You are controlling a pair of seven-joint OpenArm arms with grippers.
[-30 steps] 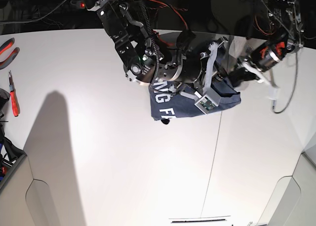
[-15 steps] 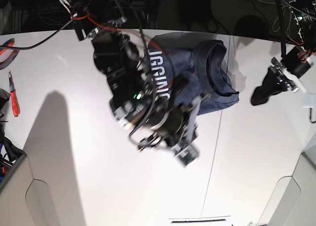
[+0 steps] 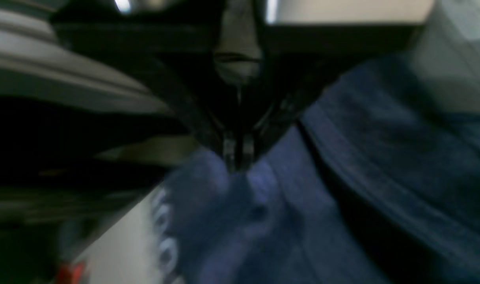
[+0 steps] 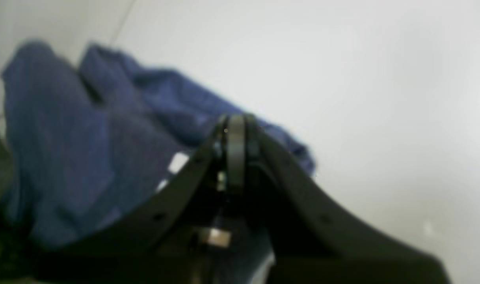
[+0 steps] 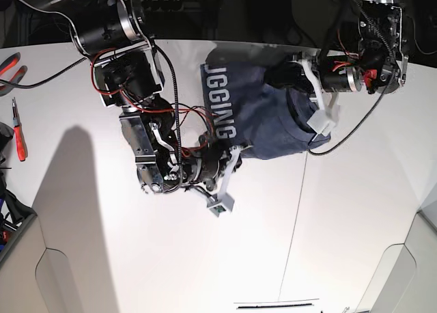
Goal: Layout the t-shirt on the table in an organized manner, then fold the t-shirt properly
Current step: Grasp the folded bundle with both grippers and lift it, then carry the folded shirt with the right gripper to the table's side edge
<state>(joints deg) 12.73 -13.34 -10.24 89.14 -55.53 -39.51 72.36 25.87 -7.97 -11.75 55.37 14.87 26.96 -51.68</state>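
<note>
Blue shirt [image 5: 263, 115] lies bunched on the white table [image 5: 355, 210], between two grippers.
Left gripper [image 3: 237, 159] pinches the shirt; right gripper [image 4: 235, 126], jaws together, sits at its edge.

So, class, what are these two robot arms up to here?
They are handling a navy t-shirt on a white table. The left gripper is shut on a bunch of the fabric near the far edge. The right gripper is also shut, at the shirt's near edge, though whether it holds cloth is unclear. The shirt lies rumpled, lettering up, not yet spread flat or folded.
</note>
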